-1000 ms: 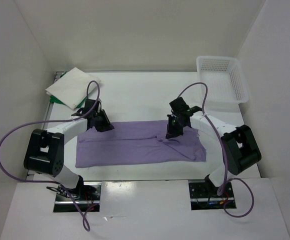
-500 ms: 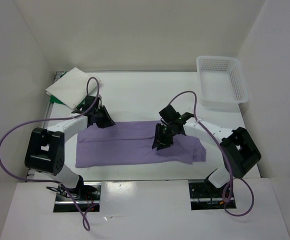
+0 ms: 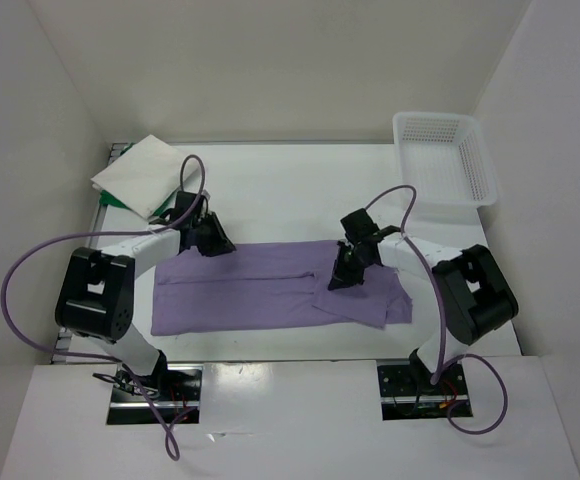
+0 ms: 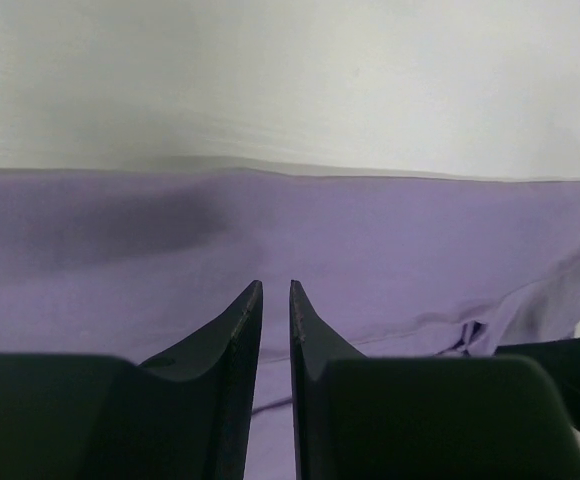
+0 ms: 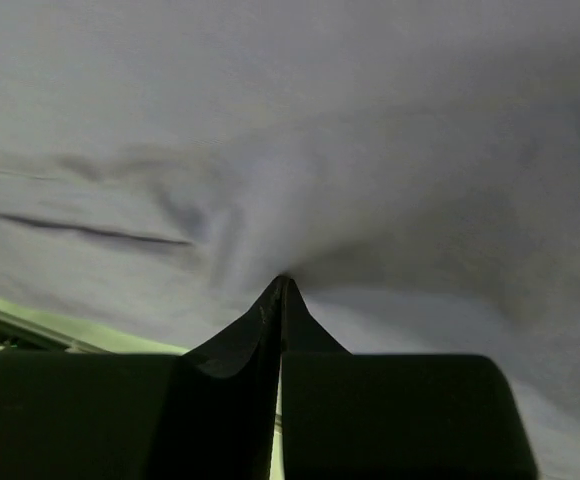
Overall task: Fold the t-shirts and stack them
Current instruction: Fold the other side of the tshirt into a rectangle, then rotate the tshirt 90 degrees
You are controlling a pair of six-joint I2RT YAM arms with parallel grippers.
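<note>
White t-shirt [image 3: 142, 172] stacked on green t-shirt [image 3: 112, 203], upper left; lavender t-shirt [image 3: 260, 292] part-folded, right jaws shut but empty just over it, left jaws' hold unclear.

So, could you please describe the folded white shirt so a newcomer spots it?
Look at the far left corner of the white table. The folded white cloth shirt lies there over green cloth, unlike the lavender cloth shirt spread mid-table.
</note>
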